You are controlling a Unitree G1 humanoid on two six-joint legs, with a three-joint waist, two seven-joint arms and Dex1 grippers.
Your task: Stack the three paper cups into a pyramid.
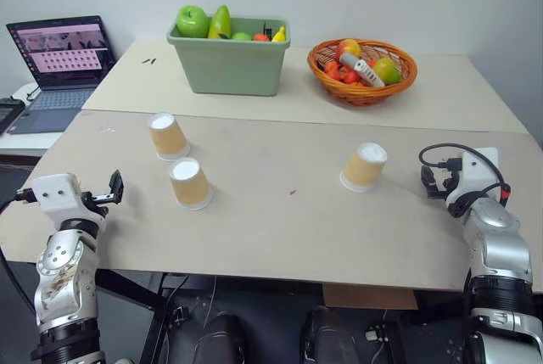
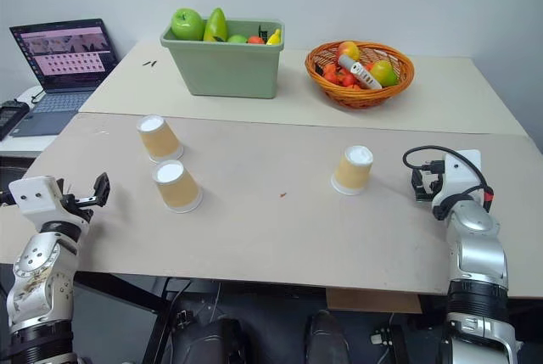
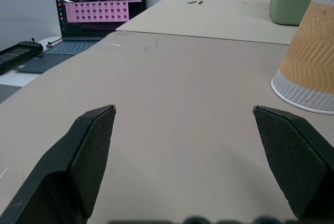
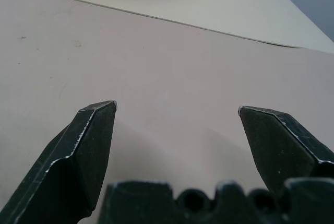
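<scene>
Three paper cups stand upside down, apart, on the surface (image 1: pixel 280 237): near-left cup (image 1: pixel 190 182) just inside the released left pincer (image 1: pixel 113 189); far-left cup (image 1: pixel 168 136) beyond. Lone right cup (image 1: pixel 365 166) sits inward of the released, empty right pincer (image 1: pixel 432 179), so each arm has a near cup.

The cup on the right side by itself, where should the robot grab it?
Probably around its tan side wall, about halfway up. The lone cup stands upside down on the table, wide rim down, so the top is closed. The right end effector is open, level and just to its right, so coming in sideways from there looks easiest.
</scene>
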